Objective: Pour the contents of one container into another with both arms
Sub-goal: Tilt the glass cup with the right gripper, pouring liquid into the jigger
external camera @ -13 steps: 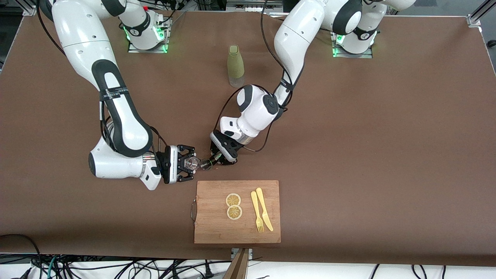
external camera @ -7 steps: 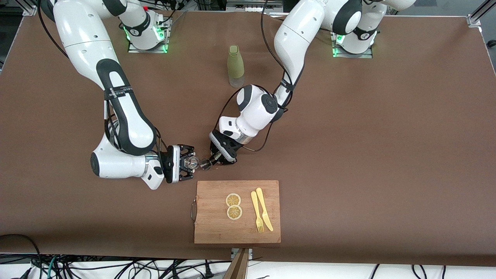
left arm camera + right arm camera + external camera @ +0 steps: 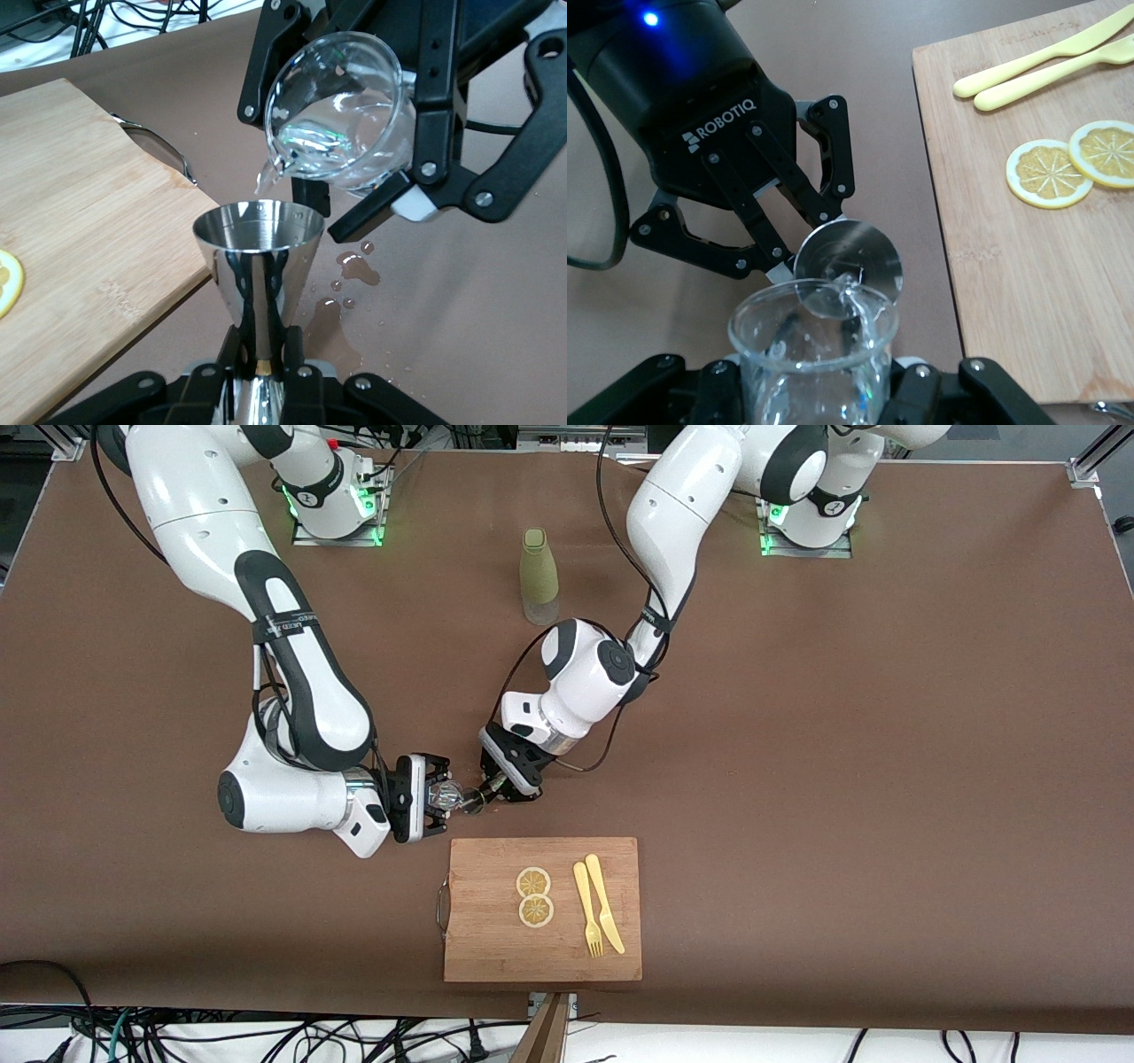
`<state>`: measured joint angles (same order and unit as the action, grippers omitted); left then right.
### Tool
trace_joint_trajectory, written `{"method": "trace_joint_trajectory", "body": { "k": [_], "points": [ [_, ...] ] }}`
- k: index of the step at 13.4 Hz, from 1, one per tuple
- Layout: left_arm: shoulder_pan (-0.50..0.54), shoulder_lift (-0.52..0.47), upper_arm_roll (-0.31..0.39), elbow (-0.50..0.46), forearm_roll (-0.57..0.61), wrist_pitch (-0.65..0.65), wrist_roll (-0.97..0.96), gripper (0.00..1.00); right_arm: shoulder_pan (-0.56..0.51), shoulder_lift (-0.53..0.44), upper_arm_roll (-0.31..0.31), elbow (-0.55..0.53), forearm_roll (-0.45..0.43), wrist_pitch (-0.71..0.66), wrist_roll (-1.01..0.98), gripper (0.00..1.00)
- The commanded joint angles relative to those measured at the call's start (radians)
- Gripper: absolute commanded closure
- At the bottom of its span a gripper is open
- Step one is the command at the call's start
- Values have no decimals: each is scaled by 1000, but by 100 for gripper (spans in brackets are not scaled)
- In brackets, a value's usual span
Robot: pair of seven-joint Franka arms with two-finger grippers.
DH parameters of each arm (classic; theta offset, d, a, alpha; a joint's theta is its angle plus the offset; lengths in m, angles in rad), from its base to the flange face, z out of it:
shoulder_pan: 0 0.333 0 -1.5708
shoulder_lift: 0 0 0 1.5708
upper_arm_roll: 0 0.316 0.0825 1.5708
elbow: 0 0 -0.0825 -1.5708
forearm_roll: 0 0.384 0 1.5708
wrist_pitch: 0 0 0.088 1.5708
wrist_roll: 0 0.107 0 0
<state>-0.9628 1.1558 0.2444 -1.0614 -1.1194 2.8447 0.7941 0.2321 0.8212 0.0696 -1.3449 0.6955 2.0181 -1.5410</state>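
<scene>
One bottle [image 3: 538,576], two lemon slices [image 3: 534,896], one board [image 3: 542,909].

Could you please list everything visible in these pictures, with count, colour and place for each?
Small clear glass cup: one, transparent, tilted in the right gripper, pouring.
Silvery steel hourglass jigger: one, upright in the left gripper, under the cup's lip.
Spilled droplets: several, clear, on the table by the jigger.
Wooden cutting board: one, tan, nearest the front camera.
Lemon slices: two, yellow, on the board.
Plastic fork and knife: yellow, on the board.
Tall bottle: olive-green, between the bases.
Table: brown.
Right gripper, left gripper: black, shut.

Brown table [image 3: 886,779]; black cables [image 3: 266,1041] along its near edge
</scene>
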Motion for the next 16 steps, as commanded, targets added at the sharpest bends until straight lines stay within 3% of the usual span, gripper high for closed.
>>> {"method": "trace_joint_trajectory", "body": {
  "k": [1, 16],
  "points": [
    [-5, 2, 10, 18, 29, -10, -30, 100, -2, 0, 15, 13, -25, -1, 25, 78],
    [-4, 2, 10, 18, 29, -10, -32, 100, 9, -2, 30, 21, -131, -2, 68, 78]
  ]
}}
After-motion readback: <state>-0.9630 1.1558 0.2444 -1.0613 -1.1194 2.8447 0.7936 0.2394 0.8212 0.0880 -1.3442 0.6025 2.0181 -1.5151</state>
